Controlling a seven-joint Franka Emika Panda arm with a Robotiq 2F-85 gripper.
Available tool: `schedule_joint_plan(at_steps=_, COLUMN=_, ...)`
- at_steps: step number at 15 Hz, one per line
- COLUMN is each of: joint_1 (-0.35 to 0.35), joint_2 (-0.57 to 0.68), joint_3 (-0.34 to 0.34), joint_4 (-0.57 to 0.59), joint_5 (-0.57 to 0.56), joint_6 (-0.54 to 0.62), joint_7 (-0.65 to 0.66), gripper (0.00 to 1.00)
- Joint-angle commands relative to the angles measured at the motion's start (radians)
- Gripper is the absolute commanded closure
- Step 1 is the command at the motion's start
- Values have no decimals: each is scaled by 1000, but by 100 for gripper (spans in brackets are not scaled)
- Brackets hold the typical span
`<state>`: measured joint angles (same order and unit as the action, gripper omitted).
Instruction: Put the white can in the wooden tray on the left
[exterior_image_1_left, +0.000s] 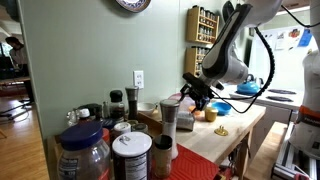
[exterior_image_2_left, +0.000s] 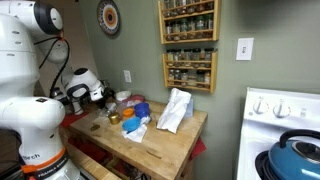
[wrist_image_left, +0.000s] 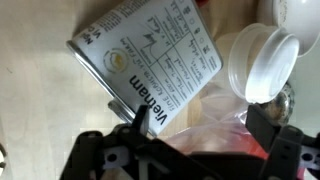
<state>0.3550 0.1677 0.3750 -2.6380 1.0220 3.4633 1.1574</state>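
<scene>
Off-white and thin-walled by the look of it, the white can (wrist_image_left: 255, 58) sits up and to the right of your tool (wrist_image_left: 200, 128) in the wrist view, just beside a labelled packet (wrist_image_left: 150, 60); I judge it light, stiff and slick, so take it across the mid-body, not the rim. Your tool stands spread wide with nothing gripped (the packet lies beyond the gap). Room is tight on the bench (exterior_image_1_left: 238, 122), with the steel tumbler (exterior_image_1_left: 168, 115) and lidded jars (exterior_image_1_left: 131, 155) near, and I can make out the wooden tray.
</scene>
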Motion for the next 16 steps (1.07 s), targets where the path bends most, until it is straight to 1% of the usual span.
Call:
schedule_joint_plan(at_steps=1, joint_1=10, joint_2=46, joint_3=-33, joint_4=25, joint_5=-1, joint_6=51, joint_7=-28, gripper=0)
schedule_joint_plan(at_steps=5, joint_1=-10, joint_2=-100, joint_3=-23, joint_4=-56, joint_5=4, joint_6=-114, joint_7=-64, gripper=0)
schedule_joint_plan(at_steps=6, joint_1=4, joint_2=-130, joint_3=-41, joint_4=-77, joint_5=41, joint_6=-157, joint_7=-102, gripper=0)
schedule_joint_plan(at_steps=7, joint_1=-17, joint_2=-147, joint_3=-31, joint_4=-101, joint_5=17, joint_6=-191, joint_7=-89, gripper=0)
schedule_joint_plan(at_steps=9, joint_1=-26, joint_2=-168, joint_3=-45, joint_4=-144, joint_5=24, joint_6=-248, joint_7=-96, gripper=0)
schedule_joint_plan(at_steps=10, joint_1=-31, joint_2=-172, joint_3=-51, joint_4=-153, joint_5=31, joint_6=-276, joint_7=-83, gripper=0)
schedule_joint_plan(at_steps=11, joint_1=-37, joint_2=-120, joint_3=-61, joint_4=-120, joint_5=26, joint_6=-278, joint_7=-70, gripper=0)
schedule_joint_plan(at_steps=12, joint_1=-40, joint_2=-117, joint_3=-63, joint_4=-116, joint_5=30, joint_6=-302, joint_7=-53, gripper=0)
schedule_joint_plan(at_steps=13, joint_1=-25, joint_2=-84, joint_3=-86, joint_4=-120, joint_5=-2, joint_6=-283, joint_7=21, gripper=0)
schedule_joint_plan(at_steps=15, joint_1=-14, joint_2=-82, joint_3=-98, joint_4=-119, joint_5=-16, joint_6=-314, joint_7=107, gripper=0)
schedule_joint_plan(at_steps=16, joint_1=-7, joint_2=-75, joint_3=-104, joint_4=-118, joint_5=-18, joint_6=-307, joint_7=159, gripper=0)
